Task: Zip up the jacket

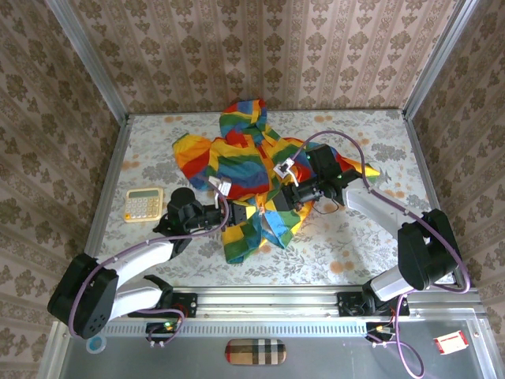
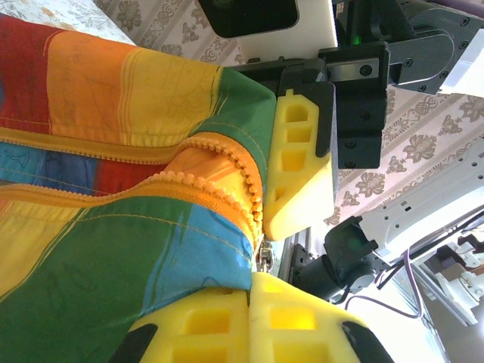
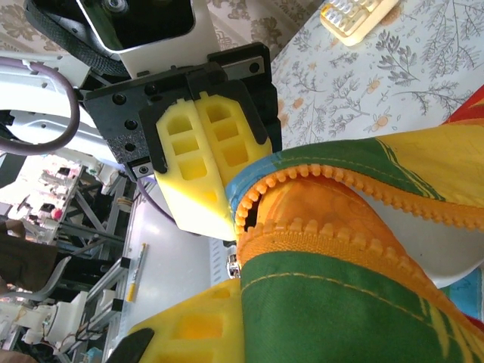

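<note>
The rainbow-striped jacket (image 1: 237, 162) lies crumpled in the middle of the table, hood toward the back. Its lower front is bunched between my two grippers. My left gripper (image 1: 234, 210) is shut on the blue and green hem (image 2: 189, 257) beside the orange zipper (image 2: 227, 162). My right gripper (image 1: 288, 197) is shut on the green hem (image 3: 340, 318) on the other side of the zipper (image 3: 333, 227). The two rows of teeth gape apart above a small metal slider (image 3: 234, 265) at the bottom end. Each wrist view shows the other gripper's yellow fingers (image 2: 299, 166) close by.
A cream calculator (image 1: 144, 204) lies on the flowered tablecloth left of the left arm. The table (image 1: 355, 245) has a raised metal frame at the sides and a rail along the near edge. Patterned walls close in the back and sides.
</note>
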Controlling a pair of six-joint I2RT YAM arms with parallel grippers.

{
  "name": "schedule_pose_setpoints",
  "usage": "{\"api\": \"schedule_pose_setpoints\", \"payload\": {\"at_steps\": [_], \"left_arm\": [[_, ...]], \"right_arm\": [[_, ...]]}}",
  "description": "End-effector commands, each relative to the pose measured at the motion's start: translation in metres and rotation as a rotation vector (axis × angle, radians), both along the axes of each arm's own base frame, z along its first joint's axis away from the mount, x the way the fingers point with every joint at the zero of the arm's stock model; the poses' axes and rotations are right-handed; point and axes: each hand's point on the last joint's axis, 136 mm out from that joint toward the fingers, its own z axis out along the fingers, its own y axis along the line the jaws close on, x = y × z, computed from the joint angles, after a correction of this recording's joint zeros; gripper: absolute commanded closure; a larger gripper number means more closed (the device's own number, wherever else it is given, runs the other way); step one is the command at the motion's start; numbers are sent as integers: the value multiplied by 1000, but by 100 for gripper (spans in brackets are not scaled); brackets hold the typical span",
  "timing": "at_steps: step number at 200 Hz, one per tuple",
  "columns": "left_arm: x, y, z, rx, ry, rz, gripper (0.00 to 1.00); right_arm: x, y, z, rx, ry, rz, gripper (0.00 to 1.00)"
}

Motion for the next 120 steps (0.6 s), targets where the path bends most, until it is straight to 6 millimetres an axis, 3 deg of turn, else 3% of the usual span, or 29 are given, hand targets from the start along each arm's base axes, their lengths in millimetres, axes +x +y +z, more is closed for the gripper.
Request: {"api": "schedule_pose_setpoints", "payload": {"at_steps": [1, 120], "left_arm": [[-7, 1, 2, -11, -3, -19, 100], [-19, 1, -7, 90, 28, -73, 100]], "right_arm": [[7, 5, 13, 26, -56, -1, 100], [4, 6, 6, 23, -18, 20, 100]]}}
